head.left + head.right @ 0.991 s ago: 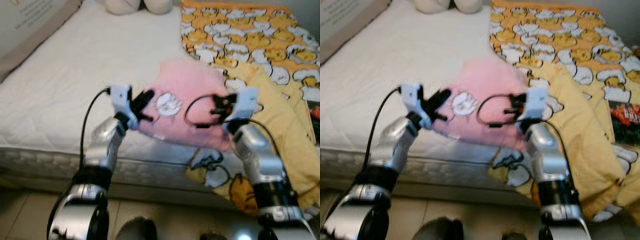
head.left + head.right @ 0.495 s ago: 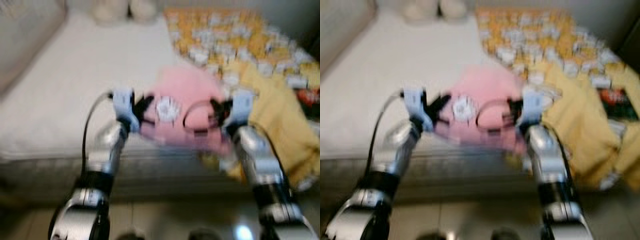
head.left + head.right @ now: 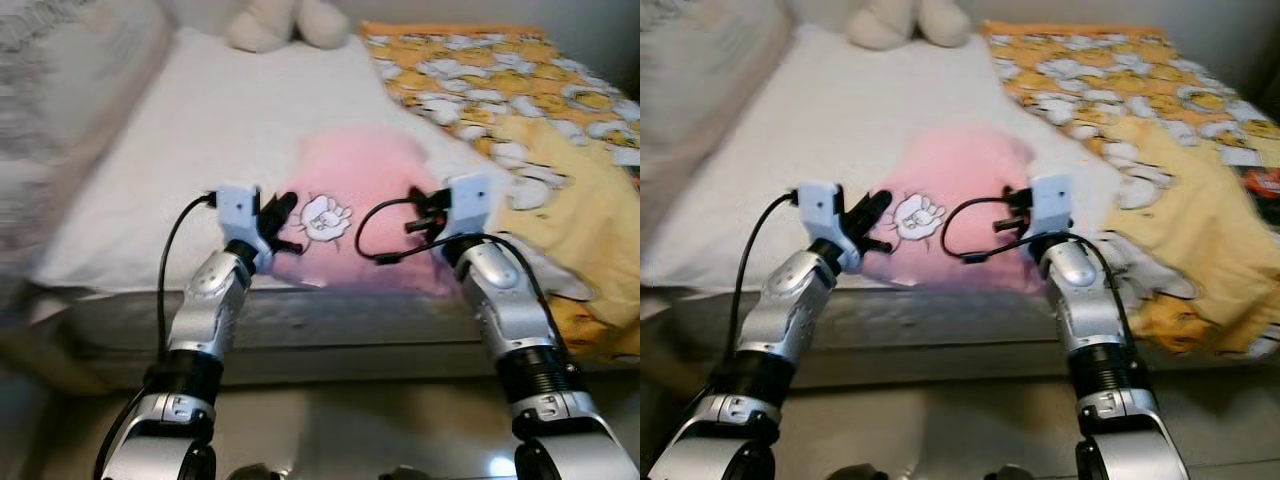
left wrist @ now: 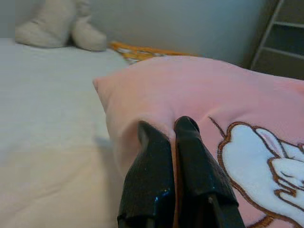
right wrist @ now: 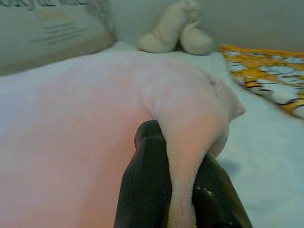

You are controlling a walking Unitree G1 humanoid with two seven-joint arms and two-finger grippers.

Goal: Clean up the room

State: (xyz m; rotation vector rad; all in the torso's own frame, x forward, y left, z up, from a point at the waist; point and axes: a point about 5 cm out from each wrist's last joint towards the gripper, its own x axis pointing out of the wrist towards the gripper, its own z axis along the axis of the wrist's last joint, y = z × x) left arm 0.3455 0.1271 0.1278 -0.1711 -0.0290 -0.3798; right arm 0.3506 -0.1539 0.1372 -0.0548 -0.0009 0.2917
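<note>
Carried farther over the bed (image 3: pixel 150 150) since before: pink pillow (image 3: pixel 360 200), pinched by left gripper (image 4: pixel 172 130) and right gripper (image 5: pixel 178 137) at opposite edges for level carrying.

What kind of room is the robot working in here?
Most likely a bedroom: a bed with a white mattress, a yellow patterned blanket, a plush toy and a pink pillow.

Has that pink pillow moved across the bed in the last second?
Yes. The pink pillow, pinched by both grippers, has drawn left, away from the yellow blanket, onto bare white mattress.
</note>
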